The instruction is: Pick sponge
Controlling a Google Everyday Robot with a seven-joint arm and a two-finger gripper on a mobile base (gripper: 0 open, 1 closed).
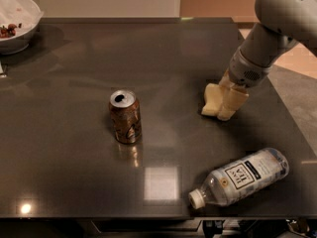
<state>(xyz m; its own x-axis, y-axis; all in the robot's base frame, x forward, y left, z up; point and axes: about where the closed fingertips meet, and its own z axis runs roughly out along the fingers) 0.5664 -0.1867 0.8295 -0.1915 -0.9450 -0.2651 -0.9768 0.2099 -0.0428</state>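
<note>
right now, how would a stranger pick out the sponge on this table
On the dark table, look toward the right of the view, where the arm's gripper is. The sponge sits right at it: a pale cream foam block, unlike the brown can and the clear bottle lying nearer the front edge.

gripper [224, 106] at sponge [211, 97] — table [74, 172] right | can [125, 116] upright — centre | bottle [240, 177] lying, front

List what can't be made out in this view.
Camera view:
Sponge: right side hidden behind the gripper, which is down at it, right of the soda can.
Bowl: cut off by the left edge.
Water bottle: label print too small to read.
</note>
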